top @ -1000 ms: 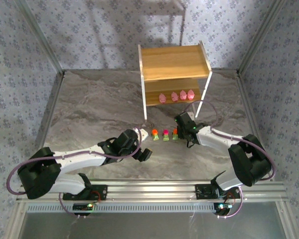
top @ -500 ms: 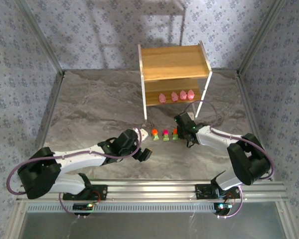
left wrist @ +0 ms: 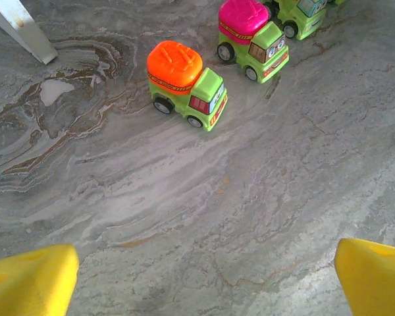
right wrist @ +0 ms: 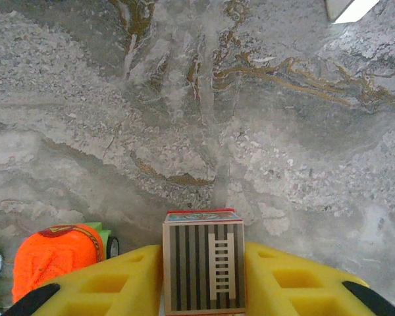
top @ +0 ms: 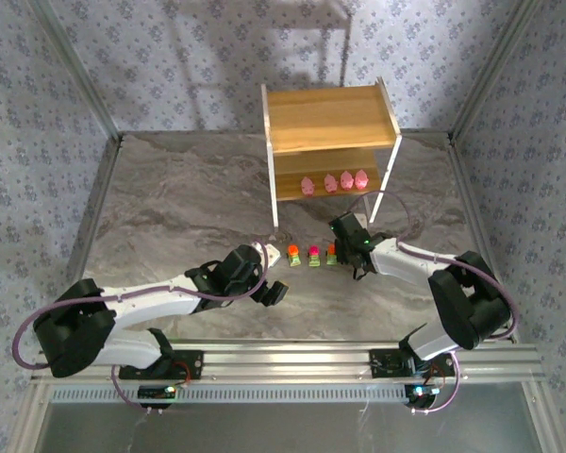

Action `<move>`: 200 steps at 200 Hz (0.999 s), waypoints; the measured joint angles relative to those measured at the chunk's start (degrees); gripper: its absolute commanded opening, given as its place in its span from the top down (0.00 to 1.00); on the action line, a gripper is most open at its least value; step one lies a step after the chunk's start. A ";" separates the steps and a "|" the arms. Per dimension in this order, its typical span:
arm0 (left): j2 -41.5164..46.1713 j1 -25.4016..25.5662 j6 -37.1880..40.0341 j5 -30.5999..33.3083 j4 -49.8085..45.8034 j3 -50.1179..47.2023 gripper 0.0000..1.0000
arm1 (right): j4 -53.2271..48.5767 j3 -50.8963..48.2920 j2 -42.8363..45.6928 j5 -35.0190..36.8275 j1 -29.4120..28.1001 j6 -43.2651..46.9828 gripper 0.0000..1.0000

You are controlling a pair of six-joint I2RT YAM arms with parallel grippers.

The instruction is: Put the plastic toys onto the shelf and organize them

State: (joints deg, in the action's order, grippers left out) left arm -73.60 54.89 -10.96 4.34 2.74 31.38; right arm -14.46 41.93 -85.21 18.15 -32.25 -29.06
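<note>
**Edges and Fingers Cutting Things Off**

The bottom edge is cropping the striped toy (right wrist: 203,263) in the right gripper (right wrist: 204,280), whose finger (right wrist: 112,283) is covering part of the neighbouring truck (right wrist: 56,260). Edges are also clipping the left gripper's (left wrist: 204,280) spread fingertips (left wrist: 33,276) and the shelf leg (left wrist: 20,26).

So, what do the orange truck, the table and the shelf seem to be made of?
Orange truck: glossy moulded plastic, by its sheen and bright colours.
Table: matte marble-patterned surface, grey with brown veins; real stone or a print, unclear.
Shelf: wood-grain boards, probably wood or laminate, with white panels.
</note>
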 measured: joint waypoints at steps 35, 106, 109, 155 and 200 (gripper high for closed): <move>0.00 0.00 0.00 0.00 0.00 0.00 0.00 | 0.15 0.02 -0.13 0.00 -0.02 0.00 0.64; 0.00 0.00 0.00 0.00 0.00 0.09 0.00 | 0.17 0.02 -0.13 0.00 -0.02 0.00 0.66; 0.00 0.00 0.02 0.00 0.00 0.11 0.00 | 0.17 0.02 -0.13 0.00 0.00 0.00 0.66; 0.00 0.00 0.00 0.00 -0.02 0.11 0.00 | 0.39 0.00 -0.13 0.02 0.00 0.00 0.72; 0.00 0.00 0.00 0.00 -0.02 0.11 0.00 | 0.50 0.00 -0.09 0.04 0.00 0.00 0.74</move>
State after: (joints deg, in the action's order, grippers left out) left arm -73.60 54.89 -10.96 4.34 2.72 31.48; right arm -13.96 41.93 -85.30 18.20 -32.25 -29.06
